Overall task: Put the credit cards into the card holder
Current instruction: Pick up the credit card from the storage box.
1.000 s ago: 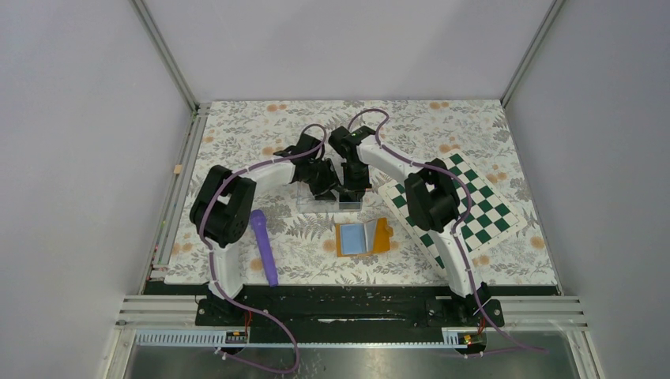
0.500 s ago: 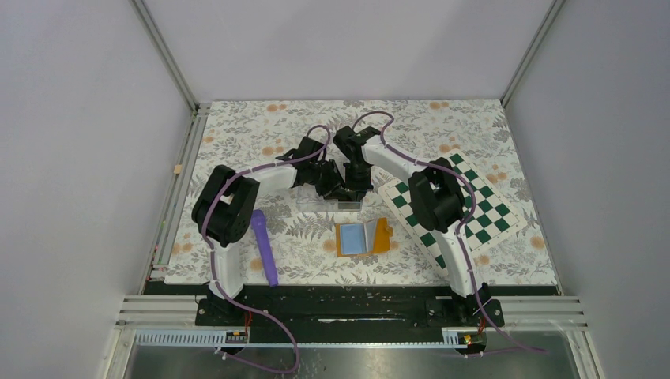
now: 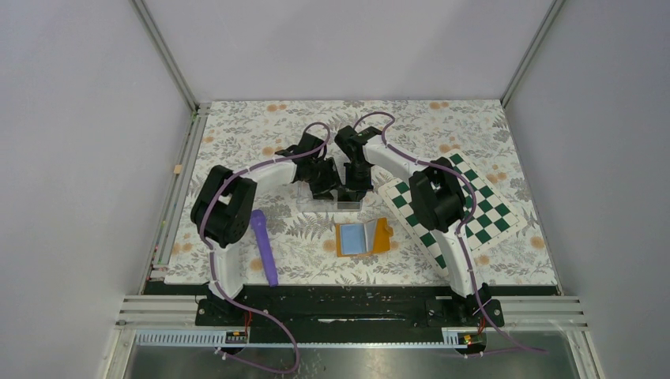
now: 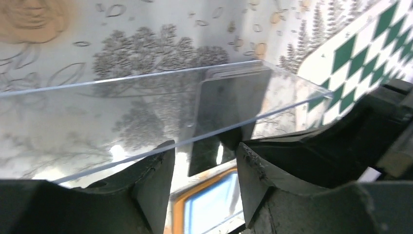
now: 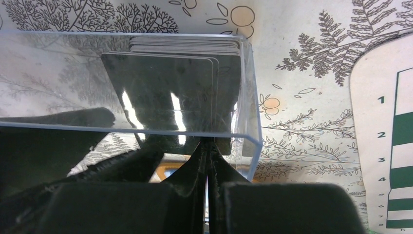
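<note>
Just ahead of my left gripper (image 4: 204, 158), whose jaws stand apart, the credit cards (image 5: 168, 83) stand stacked at one end of the clear box (image 5: 247, 112), which my right gripper (image 5: 208, 161), fingers together, apparently steadies for the pick; the card holder (image 3: 362, 238) lies open nearer me than both.

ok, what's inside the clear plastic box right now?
A stack of dark grey rectangular cards sits at one end of the clear rectangular plastic box; nothing else shows through its walls. The right end effector covers the cards' near edges, and the count can't be read.
</note>
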